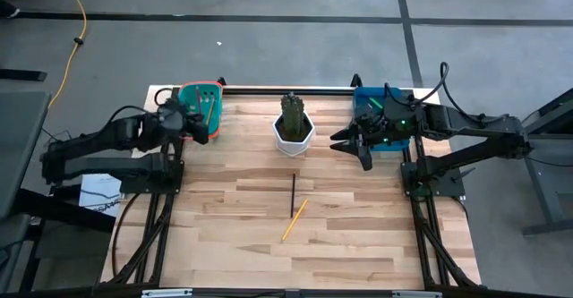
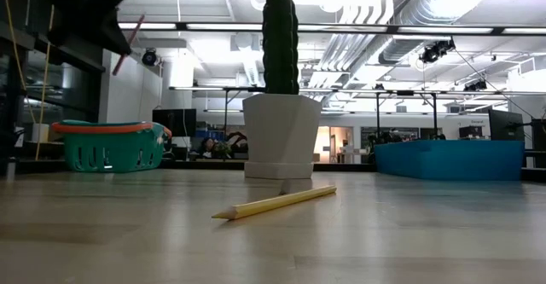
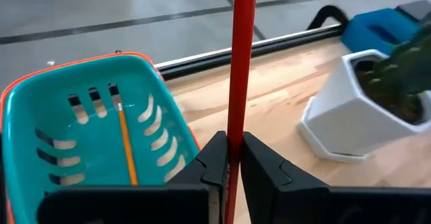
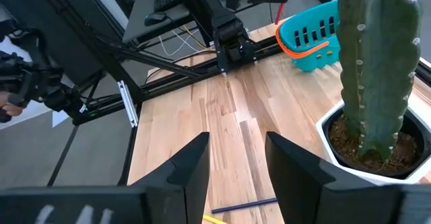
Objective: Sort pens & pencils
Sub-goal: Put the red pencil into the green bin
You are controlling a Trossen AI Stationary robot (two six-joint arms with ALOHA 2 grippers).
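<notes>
Pencils: high view shows a yellow pencil point(image 1: 295, 220) and dark pencil point(image 1: 293, 193) mid-table; light, stiff, best pinched mid-shaft. Low view: my left gripper point(image 2: 85, 11) is raised. Left wrist: fingers clamp a red pen point(image 3: 239, 83) above the teal basket point(image 3: 40, 96). Right wrist: my right gripper point(image 4: 236, 160) gapes empty.

1 pencil point(image 3: 125, 148) in basket point(image 3: 40, 103), 2 pencils point(image 1: 294, 210) before pot point(image 1: 294, 137)
</notes>
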